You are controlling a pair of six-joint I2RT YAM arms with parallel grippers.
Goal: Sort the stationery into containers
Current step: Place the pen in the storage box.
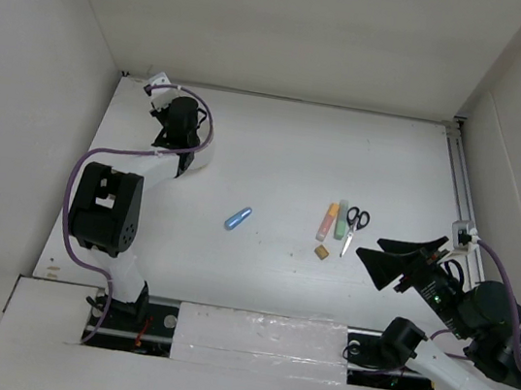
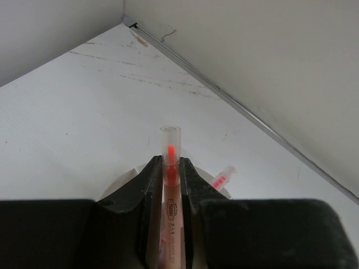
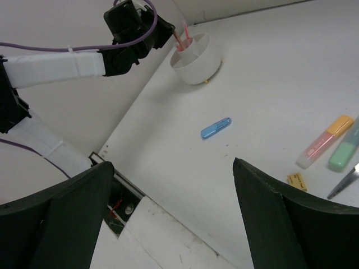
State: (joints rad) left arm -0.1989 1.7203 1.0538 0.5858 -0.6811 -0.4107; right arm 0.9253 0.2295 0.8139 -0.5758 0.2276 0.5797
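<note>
White cup by the far-left corner, pen clenched over it

Left jaws were clenched on a thin red pen (image 2: 170,150) over the white cup (image 3: 196,59), which sat close to the tabletop's (image 1: 344,159) left wall and far edge. The left wrist view showed a second pen (image 2: 223,178) leaning in the cup. The right wrist view showed the cup whole. From the top it could not be picked out for certain beneath the left arm (image 1: 102,206).

Right jaws stood wide apart, released, near the right edge. Just beyond them clustered the orange highlighter (image 1: 326,221), green highlighter (image 1: 341,220), scissors (image 1: 354,224) and eraser cube (image 1: 322,252). The blue capsule (image 1: 238,218) lay alone mid-tabletop, with bare surface all around.
</note>
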